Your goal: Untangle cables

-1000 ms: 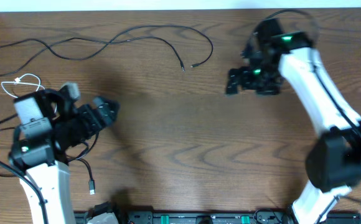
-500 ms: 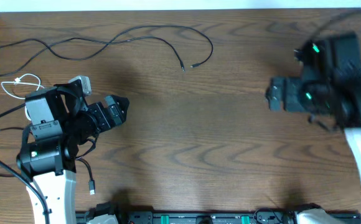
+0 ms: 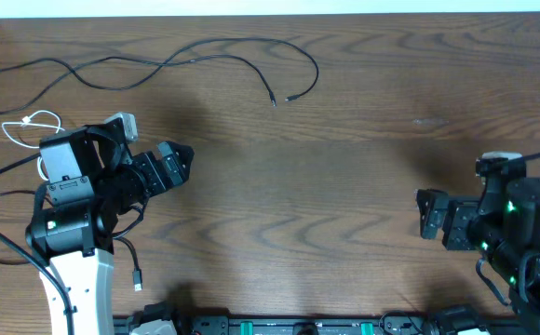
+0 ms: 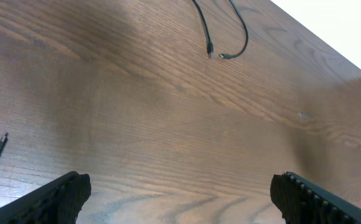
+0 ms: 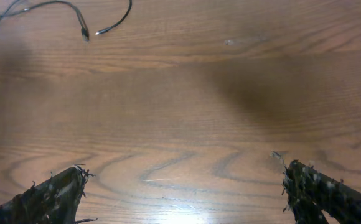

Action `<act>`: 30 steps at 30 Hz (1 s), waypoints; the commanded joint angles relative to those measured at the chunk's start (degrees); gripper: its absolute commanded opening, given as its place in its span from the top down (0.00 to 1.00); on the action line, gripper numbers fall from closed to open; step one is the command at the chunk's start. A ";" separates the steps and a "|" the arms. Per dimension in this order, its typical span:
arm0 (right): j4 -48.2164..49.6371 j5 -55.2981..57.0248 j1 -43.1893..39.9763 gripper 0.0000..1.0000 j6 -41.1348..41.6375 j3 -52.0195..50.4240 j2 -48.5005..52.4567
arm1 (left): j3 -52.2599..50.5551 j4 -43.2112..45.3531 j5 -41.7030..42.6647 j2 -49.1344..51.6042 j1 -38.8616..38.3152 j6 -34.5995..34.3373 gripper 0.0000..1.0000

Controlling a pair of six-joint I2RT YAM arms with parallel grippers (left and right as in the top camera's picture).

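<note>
Overhead: the 2 black cables (image 3: 317, 67) lie loose toward 11 o'clock on the table (image 3: 344, 149), and their plug ends (image 3: 273, 100) are close together near 12. The white cable (image 3: 30, 121) makes a small loop at 10 o'clock, just beside the left arm (image 3: 65, 223). The left gripper (image 3: 179, 164) is at 9 o'clock and the right gripper (image 3: 423, 212) at 4 (both well apart from the cords).

Left wrist: the left gripper's fingers (image 4: 56, 199) are spread wide over bare wood, and the plug ends (image 4: 210, 53) are at 12 o'clock.

Right wrist: the right gripper's fingers (image 5: 50, 196) are spread the same way, with the plug ends (image 5: 84, 32) at 11 o'clock.

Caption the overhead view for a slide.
Left gripper and right gripper open over brown wooden table; thin black cables, thin white cable untouched.
</note>
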 commanded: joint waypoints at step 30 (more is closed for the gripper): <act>-2.47 -0.33 0.26 0.01 1.18 -0.44 -0.48 | 0.81 0.00 -0.55 0.22 -0.17 0.74 0.01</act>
